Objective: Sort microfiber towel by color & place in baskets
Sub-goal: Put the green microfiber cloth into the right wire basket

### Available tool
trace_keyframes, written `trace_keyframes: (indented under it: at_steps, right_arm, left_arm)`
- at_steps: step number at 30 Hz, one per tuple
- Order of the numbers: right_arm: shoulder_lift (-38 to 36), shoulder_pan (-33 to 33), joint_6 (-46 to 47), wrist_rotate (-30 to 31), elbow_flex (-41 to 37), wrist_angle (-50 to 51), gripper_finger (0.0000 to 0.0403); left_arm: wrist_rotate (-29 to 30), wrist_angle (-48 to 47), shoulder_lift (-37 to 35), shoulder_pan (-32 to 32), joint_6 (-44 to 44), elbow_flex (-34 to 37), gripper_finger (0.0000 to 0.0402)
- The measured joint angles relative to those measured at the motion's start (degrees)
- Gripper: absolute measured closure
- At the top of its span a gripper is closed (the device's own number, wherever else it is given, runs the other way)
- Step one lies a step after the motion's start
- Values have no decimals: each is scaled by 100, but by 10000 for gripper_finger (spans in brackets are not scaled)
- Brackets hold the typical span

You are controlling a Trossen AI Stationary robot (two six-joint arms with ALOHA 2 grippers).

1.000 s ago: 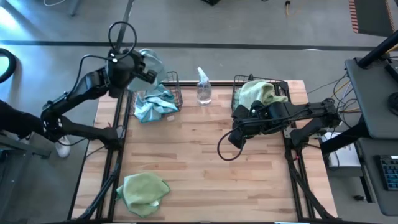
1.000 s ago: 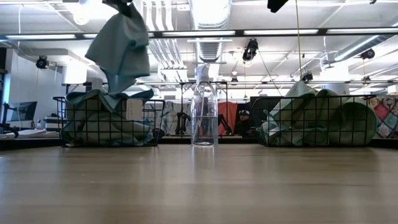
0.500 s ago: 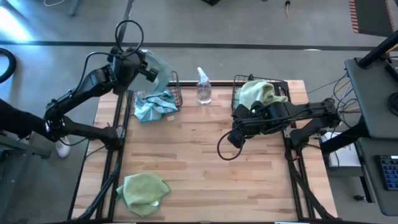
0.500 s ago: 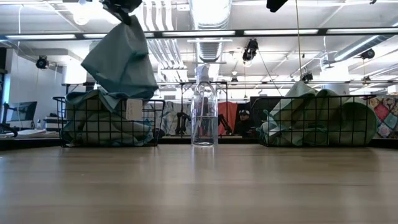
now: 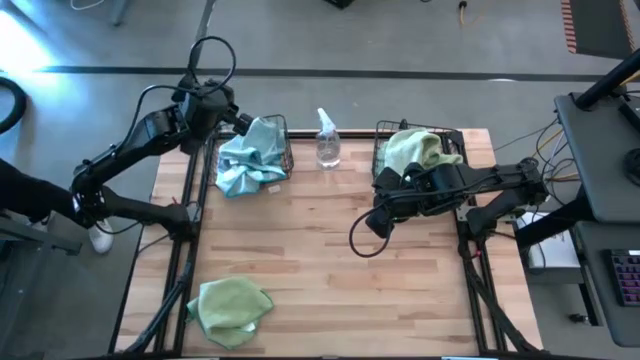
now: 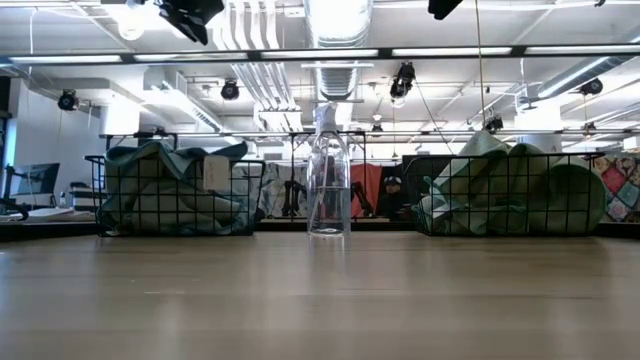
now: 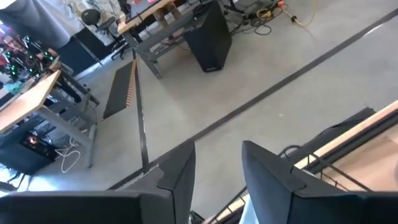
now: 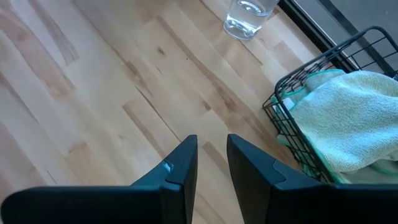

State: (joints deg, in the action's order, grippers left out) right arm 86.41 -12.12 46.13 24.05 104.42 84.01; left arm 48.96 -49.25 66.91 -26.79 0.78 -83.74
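Light blue microfiber towels (image 5: 252, 158) are piled in the left black wire basket (image 5: 281, 130). My left gripper (image 5: 241, 121) hangs high above that basket's far left side, open and empty (image 7: 217, 168). The right basket (image 5: 381, 150) holds pale yellow-green towels (image 5: 415, 150). Another yellow-green towel (image 5: 232, 308) lies crumpled on the table near the front left corner. My right gripper (image 5: 381, 222) hovers over the table just in front of the right basket, open with nothing between its fingers (image 8: 211, 158).
A clear spray bottle (image 5: 327, 140) stands at the far edge between the two baskets (image 6: 328, 175). The wooden tabletop (image 5: 330, 270) is bare across its middle and near right. Black frame rails (image 5: 190, 250) run down both sides of the table.
My left gripper has opened and let go of the light blue towel that hung below it. The towel swung toward the right, then fell onto the pile in the left basket. The gripper stays high above the basket.
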Motion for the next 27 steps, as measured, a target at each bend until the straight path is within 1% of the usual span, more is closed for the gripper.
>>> trace_keyframes:
  at_steps: [2, 4, 10, 13, 16, 19, 23, 27]
  right_arm:
    - [0, 0, 35, -2, 0, -10, 321]
    - [0, 0, 50, 0, 0, -15, 321]
    - [0, 0, 49, -2, 0, -35, 321]
    - [0, 0, 35, -2, 0, -35, 321]
    - [0, 0, -18, -2, 0, -35, 321]
    - [0, 0, -81, -4, 0, -33, 321]
    - [0, 0, -198, -4, 0, -33, 321]
    - [0, 0, -276, -9, 0, -33, 321]
  left_arm:
    - [-57, -146, -5, 0, -144, 0, 283]
    - [-339, -290, -25, 0, -349, 0, 283]
    - [-2060, -411, -267, 97, -633, 0, 283]
    - [-2694, -410, -459, 263, -757, 0, 283]
    - [-3160, -493, -683, 545, -1011, 0, 283]
    - [-3350, -651, -895, 964, -1397, 0, 283]
    - [-3351, -792, -1113, 1714, -1946, 0, 283]
    - [-3349, -795, -1164, 2560, -2561, 0, 283]
